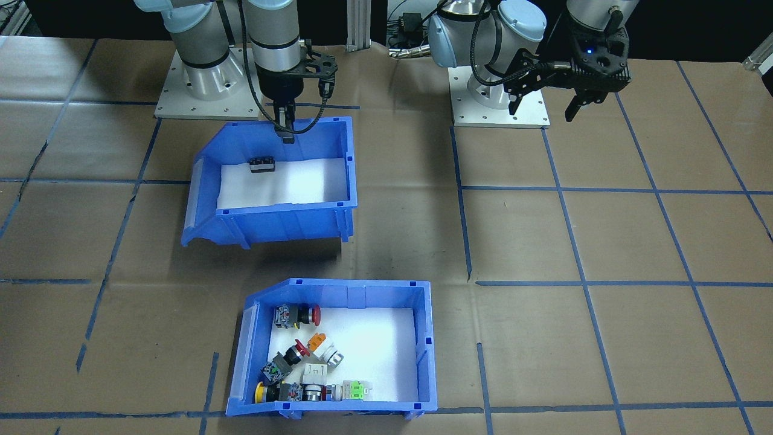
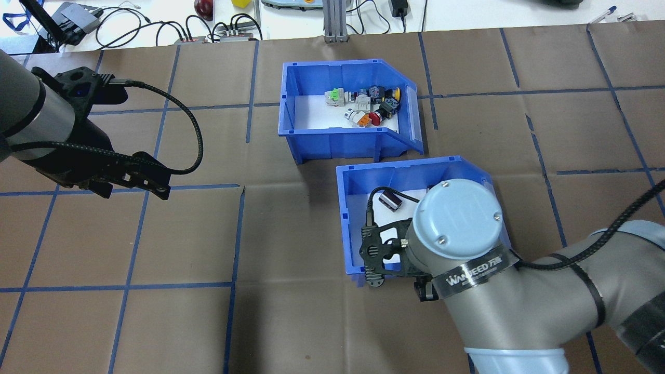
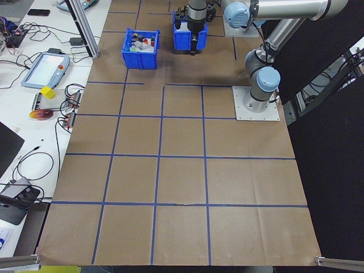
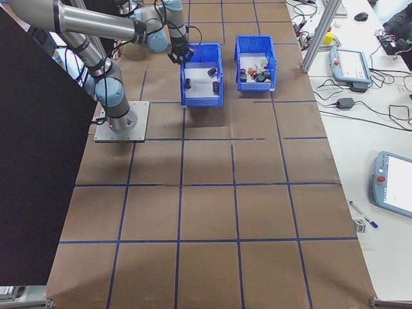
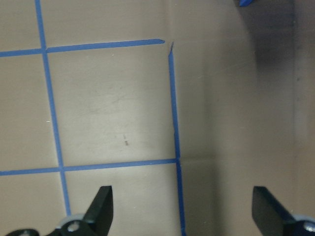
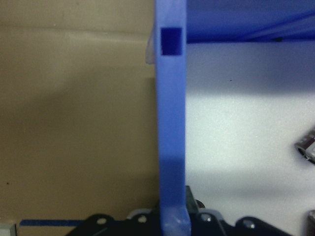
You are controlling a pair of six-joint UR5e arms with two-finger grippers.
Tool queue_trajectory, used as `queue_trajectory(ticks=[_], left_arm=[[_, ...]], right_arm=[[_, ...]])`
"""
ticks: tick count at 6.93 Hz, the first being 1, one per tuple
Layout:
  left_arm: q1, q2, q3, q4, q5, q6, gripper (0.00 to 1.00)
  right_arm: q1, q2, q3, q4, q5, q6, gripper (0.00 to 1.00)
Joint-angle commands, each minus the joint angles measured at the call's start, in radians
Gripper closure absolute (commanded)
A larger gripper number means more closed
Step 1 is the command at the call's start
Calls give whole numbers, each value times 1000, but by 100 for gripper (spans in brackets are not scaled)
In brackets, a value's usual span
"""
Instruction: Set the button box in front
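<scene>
You get bright, even light from above on the brown worktop (image 1: 604, 241). Each blue bin (image 1: 272, 175) casts a soft shadow beside it. The right wrist view is blurred up close; a dark smudge of shadow fills the left wrist view's top right corner.

Right gripper (image 1: 286, 130) fingertips hidden behind bin (image 1: 338, 211) wall.

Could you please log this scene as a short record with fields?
button box: blue bin holding coloured push-buttons, on the table's far side from the robot
other bin: blue bin with small black cylinders, nearer the robot
right gripper: shut on the other bin's rear wall
left gripper: open, empty, above bare table
bins: apart, not touching
</scene>
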Motion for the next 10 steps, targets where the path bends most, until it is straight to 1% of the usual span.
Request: queue_trajectory(ticks=[1,2,3,4,6,7,8,9,10], left_arm=[[-8,-93,76,-2,-3,-59,1],[-74,-160,140,-2,24,-68,1],[-141,-210,183,-2,105,-80,1],[-157,-212,171,0,103,-88,1],[-157,-201,160,0,103,-117,1],[-157,-201,160,0,100,-103,1],[-157,-201,162,0,89,-100,1],[-157,-205,165,0,37,-103,1],[-157,-204,167,0,46,-109,1]], right_arm=[[89,63,-10,-53,-15,74,93],[94,66,-13,-53,-6,110,93],[94,93,-18,-50,-4,148,93],[109,113,-18,-103,-1,159,93],[149,126,-18,-114,-3,173,93],[149,127,-18,-114,-3,173,91],[149,127,-20,-116,3,182,41],[149,126,-20,-109,0,252,0],[145,115,-32,-97,-9,256,0]])
